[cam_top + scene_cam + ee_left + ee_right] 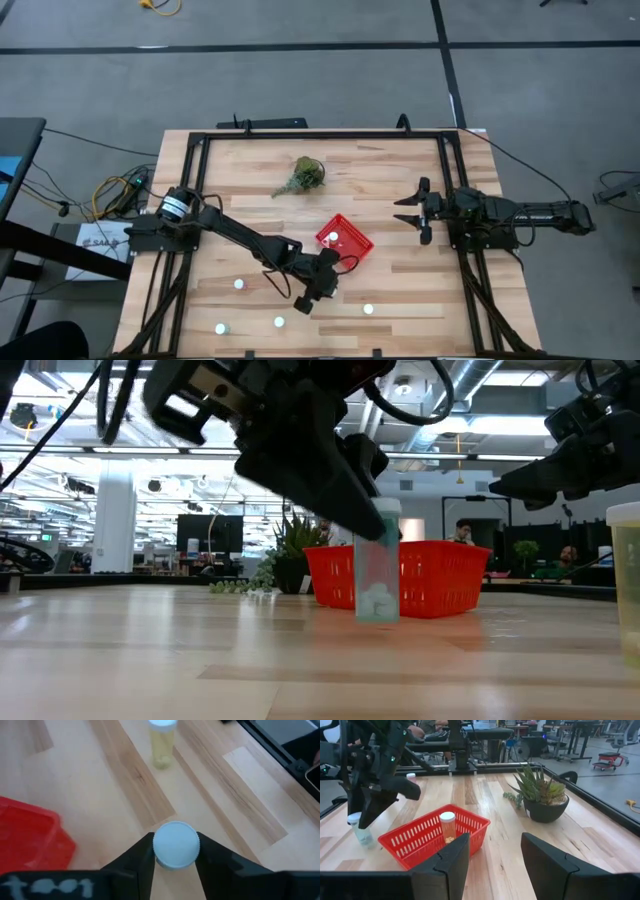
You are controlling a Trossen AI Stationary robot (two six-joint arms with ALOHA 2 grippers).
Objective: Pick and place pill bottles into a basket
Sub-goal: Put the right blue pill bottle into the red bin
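Clamped in the left gripper (pixel 174 851), a pill bottle (pixel 175 845) stands beside the red basket (pixel 358 243); one bottle (pixel 447 826) is inside, four (pixel 239 285) remain; right gripper (pixel 492 852) waits open-jawed.

Open-plan lab, desks (pixel 485 732), monitors (pixel 210 532), ceiling strip lights (pixel 60 455), seated person (pixel 462 532)

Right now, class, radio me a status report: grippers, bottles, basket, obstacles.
Left gripper shut on a pill bottle beside the red basket. Right gripper open, waiting at table's right. One bottle upright in basket. Nothing blocking.
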